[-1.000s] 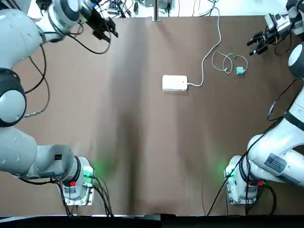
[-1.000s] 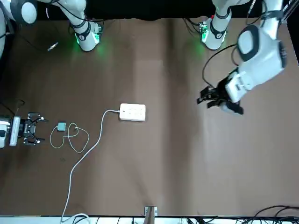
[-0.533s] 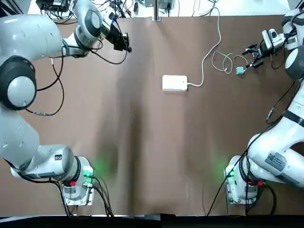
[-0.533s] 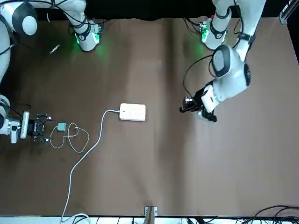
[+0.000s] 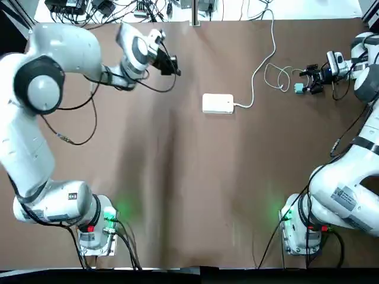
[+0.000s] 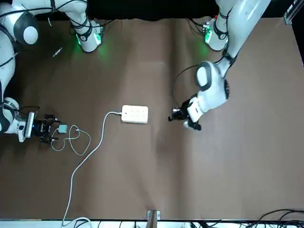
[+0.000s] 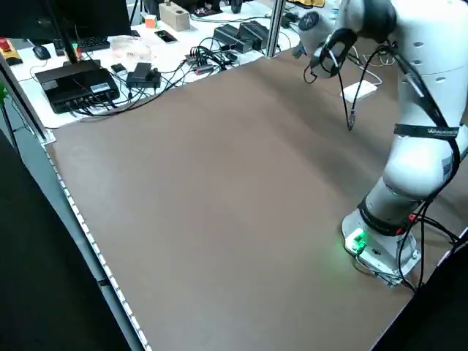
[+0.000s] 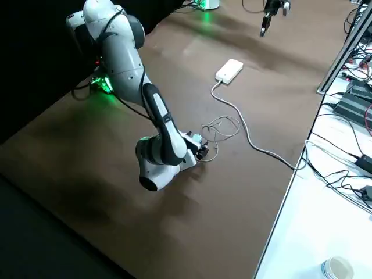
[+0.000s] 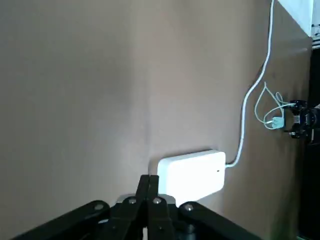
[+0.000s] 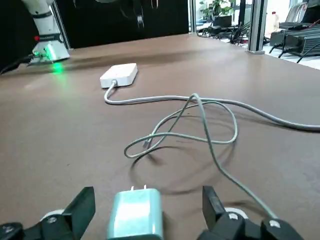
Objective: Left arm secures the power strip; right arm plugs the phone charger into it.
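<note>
Power strip [image 5: 218,103] lay flat on the brown table [image 5: 195,195], roughly mid-width and toward the far side from the arm bases, socket face up in the front view. Its thick white cord [image 5: 263,56] left the short end on the robot's right and ran away to the far table edge. Phone charger [image 5: 299,88], a small teal plug, sat on the table to the right of the strip, well apart from it, with its thin whitish cable [image 5: 279,77] looped loosely beside the thick cord. Right gripper [image 5: 310,81] was low at the table, pointed at the charger; in the right wrist view its fingers [image 10: 84,204] stood spread wide on either side of the teal plug [image 10: 136,212], prongs visible, with gaps on both sides, so nothing was gripped. Left gripper [image 5: 174,69] hung over the table on the robot's left of the strip, near it but apart; in the left wrist view its fingers [image 9: 148,192] were pressed together with nothing between them, the white strip [image 9: 192,171] just beyond the tips. Clutter of black boxes and cables [image 7: 110,73] lay on the white bench past the table edge.
</note>
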Controlling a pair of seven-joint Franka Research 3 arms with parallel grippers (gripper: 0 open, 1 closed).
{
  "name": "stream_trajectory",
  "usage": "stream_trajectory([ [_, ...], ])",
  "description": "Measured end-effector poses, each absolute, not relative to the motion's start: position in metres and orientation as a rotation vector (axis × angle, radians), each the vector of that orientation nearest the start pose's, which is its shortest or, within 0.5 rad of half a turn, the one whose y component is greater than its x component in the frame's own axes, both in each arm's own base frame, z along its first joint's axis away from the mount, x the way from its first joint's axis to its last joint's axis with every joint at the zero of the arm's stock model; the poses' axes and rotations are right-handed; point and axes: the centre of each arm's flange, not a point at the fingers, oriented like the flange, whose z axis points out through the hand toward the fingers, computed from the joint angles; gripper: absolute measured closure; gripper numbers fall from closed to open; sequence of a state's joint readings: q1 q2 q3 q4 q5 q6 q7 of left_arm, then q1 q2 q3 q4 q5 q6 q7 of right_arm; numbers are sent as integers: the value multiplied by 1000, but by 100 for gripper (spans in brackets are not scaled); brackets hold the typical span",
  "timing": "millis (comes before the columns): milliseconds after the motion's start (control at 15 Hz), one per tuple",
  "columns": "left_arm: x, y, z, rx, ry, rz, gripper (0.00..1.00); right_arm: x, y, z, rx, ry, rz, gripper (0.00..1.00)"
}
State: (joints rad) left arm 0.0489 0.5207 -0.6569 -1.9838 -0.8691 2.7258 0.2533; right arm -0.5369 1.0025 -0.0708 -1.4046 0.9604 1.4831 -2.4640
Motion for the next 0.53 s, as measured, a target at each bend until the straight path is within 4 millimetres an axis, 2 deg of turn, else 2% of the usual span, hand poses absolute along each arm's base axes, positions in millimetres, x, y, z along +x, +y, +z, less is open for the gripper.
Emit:
stream_trajectory([
  [67, 542, -338, 230, 2367, 13, 105, 99, 569, -279, 88, -1549, -1352, -979, 5],
  [200, 539, -352, 207, 2364, 6, 104, 99, 566, -277, 81, -1534, -1340, -986, 5],
  [333, 538, -360, 202, 2355, -1, 100, 99, 565, -274, 77, -1518, -1346, -996, 6],
  [467, 537, -372, 208, 2341, -11, 102, 99, 566, -271, 75, -1506, -1355, -1004, 7],
  [533, 535, -378, 211, 2334, -17, 102, 99, 566, -271, 75, -1497, -1364, -1012, 11],
])
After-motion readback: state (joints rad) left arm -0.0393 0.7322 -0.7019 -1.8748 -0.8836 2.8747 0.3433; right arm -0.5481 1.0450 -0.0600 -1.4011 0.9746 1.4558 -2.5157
